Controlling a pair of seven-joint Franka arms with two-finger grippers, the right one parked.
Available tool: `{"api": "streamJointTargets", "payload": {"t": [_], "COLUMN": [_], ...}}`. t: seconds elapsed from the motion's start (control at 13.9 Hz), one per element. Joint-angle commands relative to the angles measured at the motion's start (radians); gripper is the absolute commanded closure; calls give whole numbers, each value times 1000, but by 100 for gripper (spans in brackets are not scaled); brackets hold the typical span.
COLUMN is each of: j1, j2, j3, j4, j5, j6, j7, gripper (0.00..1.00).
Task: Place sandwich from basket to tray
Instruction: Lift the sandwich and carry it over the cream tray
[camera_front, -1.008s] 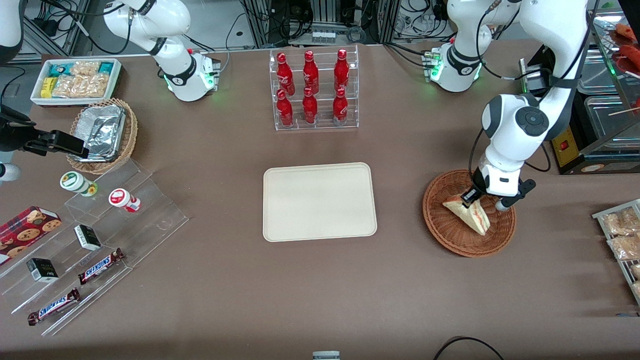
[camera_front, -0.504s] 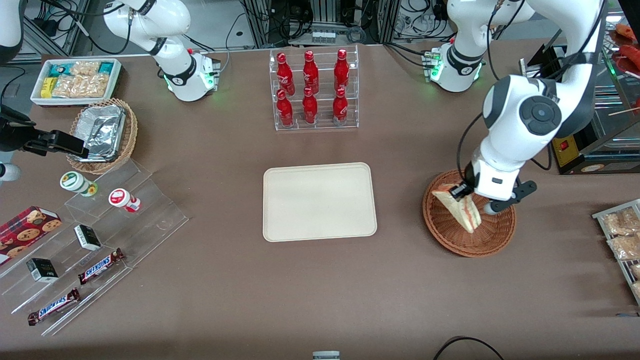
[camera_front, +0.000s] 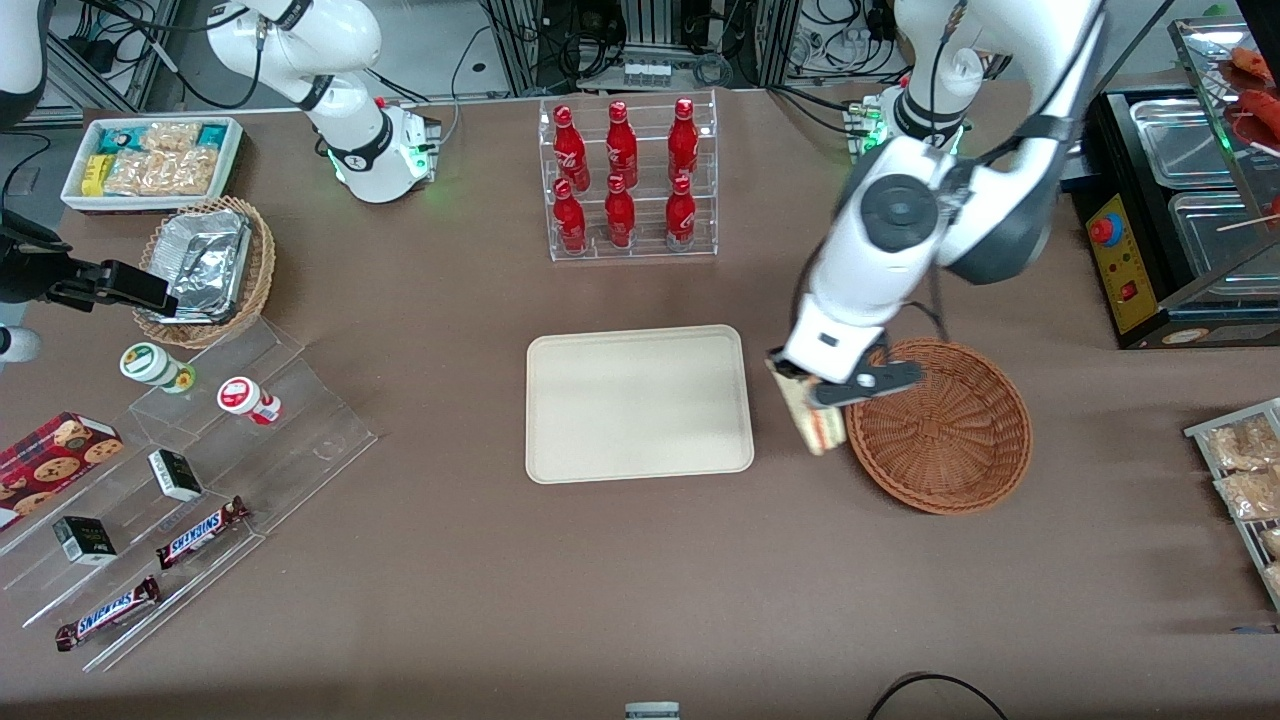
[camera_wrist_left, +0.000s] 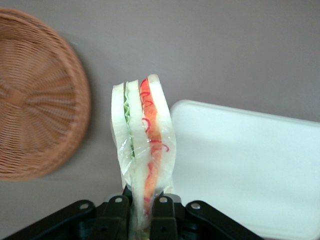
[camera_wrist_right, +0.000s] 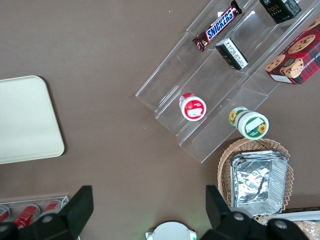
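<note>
While your tool (camera_wrist_left: 142, 207) clamps the sandwich (camera_wrist_left: 142, 145) by its tip, the wedge hangs clear of the basket (camera_front: 945, 425). It sits right of centre in the front view, between basket and tray (camera_front: 640, 402), free to cross the rim.

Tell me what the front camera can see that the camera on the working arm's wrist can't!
Only the front view shows the rack of red bottles, the candy bars on clear steps, the foil container in a tan basket, and most of the working arm.

Only the left wrist view shows the sandwich's cut edge close up: red and green filling between white bread, wrapped in clear film.

Both show the gripper shut on the sandwich, held in the air between the empty basket and the tray.
</note>
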Motion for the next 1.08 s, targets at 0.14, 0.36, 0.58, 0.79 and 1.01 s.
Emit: {"api": "streamJointTargets", "payload": {"t": [0.14, 0.36, 0.58, 0.79, 1.01], "j1": [-183, -245, -298, -336, -339], "j2": [237, 315, 379, 404, 415], "j3": [9, 9, 11, 11, 12], "j4": [219, 275, 319, 311, 276], "j5": [125, 125, 137, 157, 157], "j6": [-38, -25, -1, 62, 125], "j7": [-144, -144, -144, -144, -138], "gripper": [100, 100, 100, 100, 100]}}
